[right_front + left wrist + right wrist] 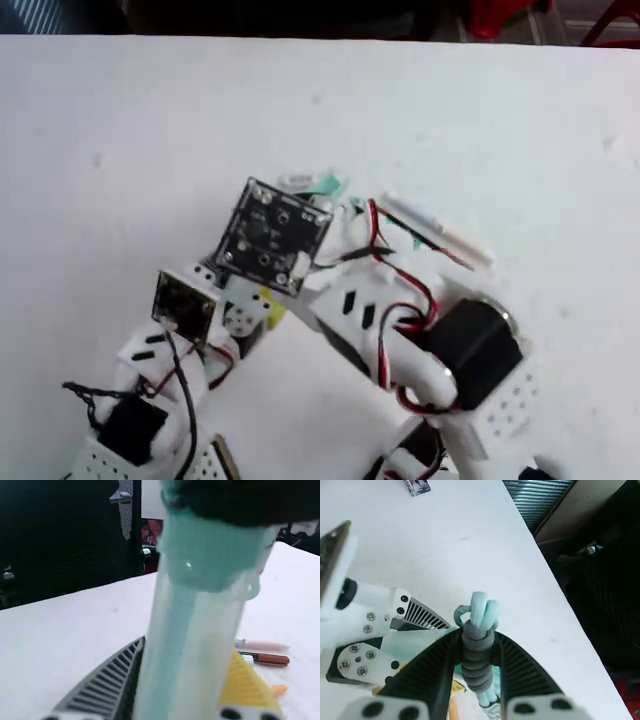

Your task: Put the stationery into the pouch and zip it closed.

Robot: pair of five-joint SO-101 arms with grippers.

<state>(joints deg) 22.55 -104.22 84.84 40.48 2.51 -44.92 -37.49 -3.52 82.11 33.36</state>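
Your right gripper pinches the cord pull, pointing up-frame; your left gripper clamps the pouch — long axis vertical, pens at lower right.

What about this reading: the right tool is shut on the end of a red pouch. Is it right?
Not quite. The pouch is mint green, not red, as the right wrist view shows. The right tool is indeed shut on its end.
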